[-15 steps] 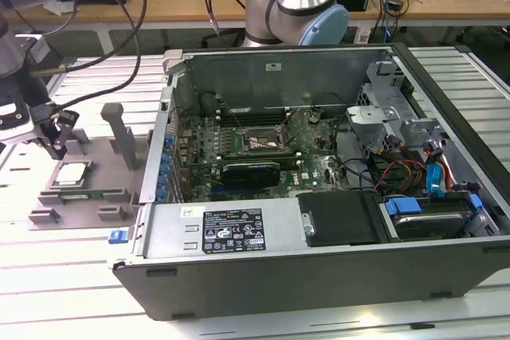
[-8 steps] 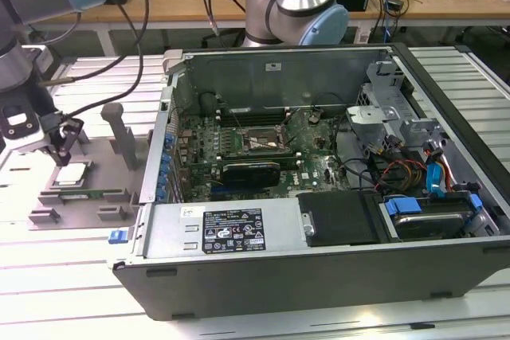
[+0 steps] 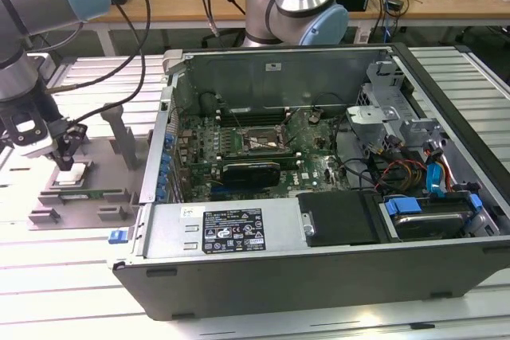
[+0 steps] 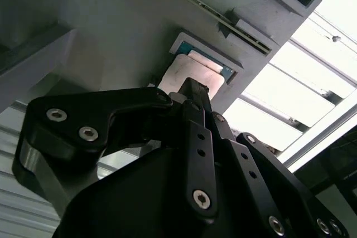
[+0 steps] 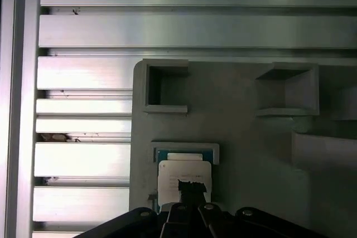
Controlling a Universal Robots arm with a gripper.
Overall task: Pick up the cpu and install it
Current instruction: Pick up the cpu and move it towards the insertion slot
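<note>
The cpu (image 5: 184, 175) is a pale silver square lying in a pocket of the grey fixture block (image 5: 245, 154), also seen in the second wrist view as the cpu (image 4: 192, 71). In the exterior view the cpu (image 3: 70, 174) is at the far left, outside the computer case. My gripper (image 3: 67, 149) hangs directly over it, fingers drawn together into one narrow tip. In both wrist views that tip, the gripper (image 5: 192, 187) or gripper (image 4: 192, 88), meets the chip's top; I cannot tell if it touches. The dark square socket (image 3: 256, 141) sits on the motherboard inside the case.
The open computer case (image 3: 319, 268) takes up the middle and right of the exterior view, with a power supply, drives and cables inside. Part of the robot arm (image 3: 299, 5) stands behind it. Upright grey fixture posts (image 3: 119, 133) rise between the gripper and the case wall. Ribbed aluminium table (image 5: 83, 160) surrounds the fixture.
</note>
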